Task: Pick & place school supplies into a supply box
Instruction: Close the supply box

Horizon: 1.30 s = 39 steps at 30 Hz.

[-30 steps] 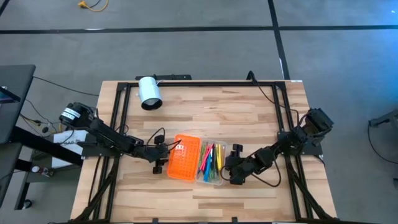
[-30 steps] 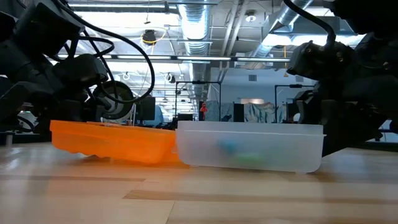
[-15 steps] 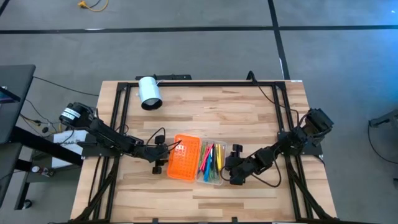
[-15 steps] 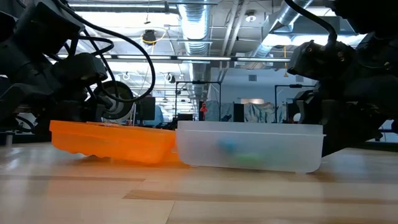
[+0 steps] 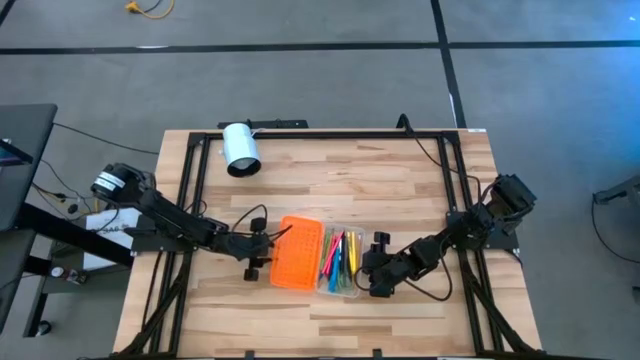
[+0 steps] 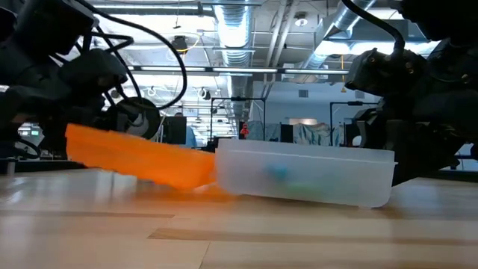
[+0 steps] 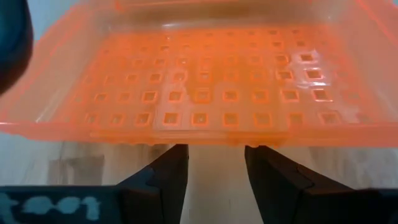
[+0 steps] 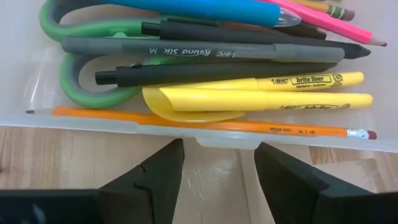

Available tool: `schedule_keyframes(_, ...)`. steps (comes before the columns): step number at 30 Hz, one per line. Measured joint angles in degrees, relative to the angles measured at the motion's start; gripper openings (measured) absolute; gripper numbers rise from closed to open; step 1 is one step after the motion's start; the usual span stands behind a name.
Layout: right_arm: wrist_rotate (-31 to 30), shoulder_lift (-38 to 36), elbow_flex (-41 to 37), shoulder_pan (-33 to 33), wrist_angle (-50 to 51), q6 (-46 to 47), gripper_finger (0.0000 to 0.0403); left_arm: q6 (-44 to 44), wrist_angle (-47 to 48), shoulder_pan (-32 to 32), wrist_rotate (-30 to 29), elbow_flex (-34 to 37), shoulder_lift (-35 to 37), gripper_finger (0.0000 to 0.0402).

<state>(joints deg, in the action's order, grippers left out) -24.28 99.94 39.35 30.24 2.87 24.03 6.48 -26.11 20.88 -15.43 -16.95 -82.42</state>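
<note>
Orange plastic fills the left wrist view: the lid [image 7: 205,93] of the supply box [image 5: 318,255] hangs open beside the clear tray [image 6: 305,174], a little toward the front edge of the table [image 5: 400,180] from its middle. In the low view the lid's free edge is lifted off the wood. The left gripper [image 5: 256,252] is at this free edge, its jaws closed on the lid. The right gripper [image 5: 374,262] waits at the tray's opposite long side, jaws wide apart and empty. The school supplies [image 8: 205,59] appear to be all inside the tray: pens, pencils, highlighters and green scissors. I judge the step is closing the lid. To do it well, swing the lid slowly over the hinge while the right gripper braces the tray so it does not slide.
</note>
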Motion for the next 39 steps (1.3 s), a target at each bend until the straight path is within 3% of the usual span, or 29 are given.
schedule_keyframes(19, 0.20, 0.00, 0.00, -0.44, -0.04, -0.54, 0.0193, -4.97, -1.83, -0.04, -0.38, -0.13, 8.07, 0.0151)
schedule_keyframes(29, 0.56, 0.00, 0.00, -1.77, -0.65, -2.79, 0.0193, -10.38, -10.57, -0.09, -0.34, -0.46, 8.31, 0.0151)
schedule_keyframes(39, 0.59, 0.24, -0.11, -3.88, -3.65, -7.59, 0.0193, -13.55, -10.86, -0.09, 0.04, -4.42, 8.31, 0.0151)
